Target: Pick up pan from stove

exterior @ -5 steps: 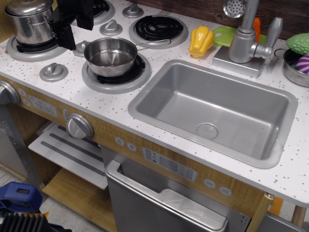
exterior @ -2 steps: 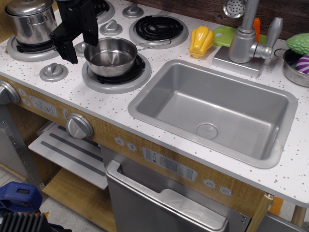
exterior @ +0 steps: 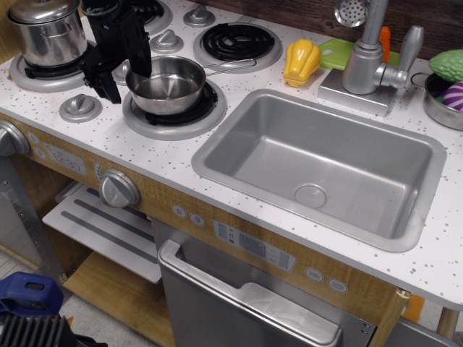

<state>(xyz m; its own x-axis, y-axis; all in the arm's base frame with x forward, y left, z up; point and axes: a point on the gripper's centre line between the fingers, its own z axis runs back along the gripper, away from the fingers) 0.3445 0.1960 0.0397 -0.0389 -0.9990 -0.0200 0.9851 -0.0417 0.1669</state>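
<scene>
The pan (exterior: 168, 84), a small shiny steel saucepan, sits on the front right burner of the stove (exterior: 87, 134). Its thin wire handle (exterior: 230, 65) points right and back. My black gripper (exterior: 126, 81) is open and low at the pan's left rim. One finger (exterior: 110, 91) stands outside the pan on the left. The other finger (exterior: 142, 68) is at the rim's left edge; I cannot tell whether it touches the pan. The pan rests on the burner.
A taller lidded steel pot (exterior: 47, 32) stands on the front left burner, close to the left of the gripper. The grey sink (exterior: 318, 166) lies to the right, with a faucet (exterior: 369, 50), a yellow toy pepper (exterior: 300, 61) and a steel bowl of toy vegetables (exterior: 443, 90) beyond it.
The gripper has come down and to the right from beside the lidded pot to the pan's left rim. The pan has not moved.
</scene>
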